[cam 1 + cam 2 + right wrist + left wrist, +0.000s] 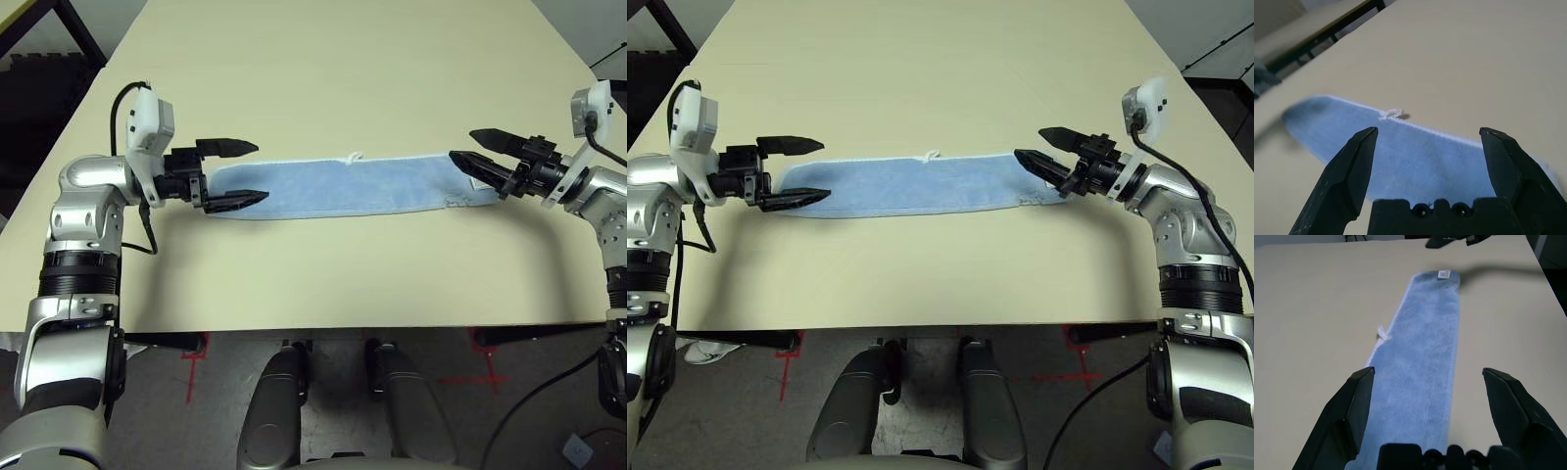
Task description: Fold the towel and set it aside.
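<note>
The right hand, its two black fingers spread wide, frames a light blue towel lying in a long strip on a pale bench. A whitish stitched hem runs along one edge, where a small white loop sticks out, casting a small shadow on the bench.

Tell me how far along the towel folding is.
Looks done: the towel lies flat in a long narrow strip, apparently folded lengthwise. In hand: nothing; the left gripper and right gripper are open at its ends. Left: probably folding the strip shorter, then setting it aside.
</note>
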`<action>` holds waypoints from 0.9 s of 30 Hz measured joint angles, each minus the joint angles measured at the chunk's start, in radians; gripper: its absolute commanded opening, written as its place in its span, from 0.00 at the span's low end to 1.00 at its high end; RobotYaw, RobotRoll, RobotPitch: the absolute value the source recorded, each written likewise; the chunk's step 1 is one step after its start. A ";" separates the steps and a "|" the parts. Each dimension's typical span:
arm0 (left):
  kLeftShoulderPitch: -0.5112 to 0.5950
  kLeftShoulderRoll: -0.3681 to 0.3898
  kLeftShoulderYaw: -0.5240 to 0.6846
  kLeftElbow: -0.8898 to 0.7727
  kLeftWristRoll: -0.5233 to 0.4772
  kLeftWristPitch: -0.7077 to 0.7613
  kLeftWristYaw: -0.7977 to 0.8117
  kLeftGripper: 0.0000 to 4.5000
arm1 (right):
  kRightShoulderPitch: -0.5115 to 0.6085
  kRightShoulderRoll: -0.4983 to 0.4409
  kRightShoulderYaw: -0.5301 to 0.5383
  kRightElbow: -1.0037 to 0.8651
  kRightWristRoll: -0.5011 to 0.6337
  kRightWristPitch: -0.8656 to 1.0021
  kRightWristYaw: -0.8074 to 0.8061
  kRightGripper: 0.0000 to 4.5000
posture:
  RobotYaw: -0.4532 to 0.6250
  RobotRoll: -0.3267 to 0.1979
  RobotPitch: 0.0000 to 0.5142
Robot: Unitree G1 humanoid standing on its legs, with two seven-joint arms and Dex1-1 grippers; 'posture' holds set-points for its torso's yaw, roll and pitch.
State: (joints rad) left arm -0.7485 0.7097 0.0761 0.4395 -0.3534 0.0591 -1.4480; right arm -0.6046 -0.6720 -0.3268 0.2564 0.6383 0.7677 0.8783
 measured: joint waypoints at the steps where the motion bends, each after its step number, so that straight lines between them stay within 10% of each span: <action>1: 0.005 0.000 0.000 0.003 0.000 -0.002 0.000 0.99 | 0.006 -0.006 -0.018 -0.005 0.020 0.053 -0.026 1.00 | 0.46 0.62 0.43; 12: 0.014 -0.024 -0.019 0.043 0.004 -0.032 0.001 0.99 | 0.127 -0.108 -0.248 -0.065 0.224 0.493 -0.181 1.00 | 0.44 0.62 0.43; 27: 0.013 -0.036 -0.038 0.038 0.003 -0.030 0.004 0.99 | 0.088 0.071 -0.269 -0.061 0.204 0.506 -0.421 1.00 | 0.46 0.62 0.43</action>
State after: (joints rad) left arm -0.7353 0.6738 0.0384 0.4776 -0.3500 0.0288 -1.4444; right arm -0.5162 -0.6009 -0.5957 0.1953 0.8426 1.2742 0.4570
